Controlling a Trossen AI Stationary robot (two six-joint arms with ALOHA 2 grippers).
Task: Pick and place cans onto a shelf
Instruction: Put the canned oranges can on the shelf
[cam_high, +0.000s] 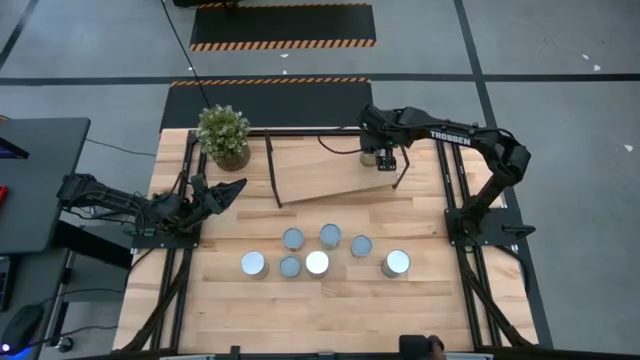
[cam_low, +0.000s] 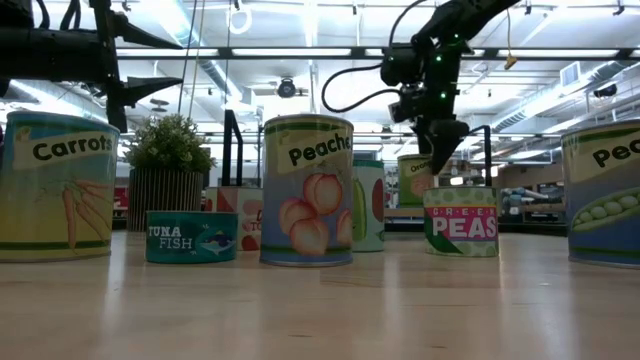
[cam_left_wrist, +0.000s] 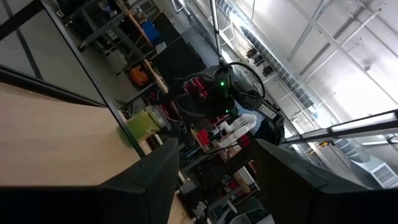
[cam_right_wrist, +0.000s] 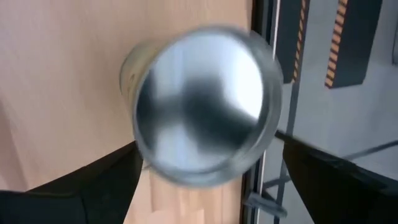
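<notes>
Nearest cans: seven cans stand in a loose cluster on the front half of the surface (cam_high: 330, 310), among them a carrots can (cam_low: 55, 185), a flat tuna can (cam_low: 191, 237), a peaches can (cam_low: 306, 190) and a green peas can (cam_low: 460, 222). All are upright and apart from one another, which leaves each one room to be gripped.
Shelf: the shelf (cam_high: 320, 165) sits at the back of the surface, beside a potted plant (cam_high: 223, 136).
Can on shelf: one can (cam_right_wrist: 205, 106) stands upright near the shelf's right end, close to its edge and wire frame.
Right gripper: the right gripper (cam_high: 386, 160) hangs straight over that can, fingers spread wider than the can and not touching it. My guess is that this is the moment of placing or letting go, since the can rests on the board.
Left gripper: the left gripper (cam_high: 222, 192) waits at the left side of the surface, jaws parted and holding nothing.
Remaining work: seven cans to shelve, by my count.
</notes>
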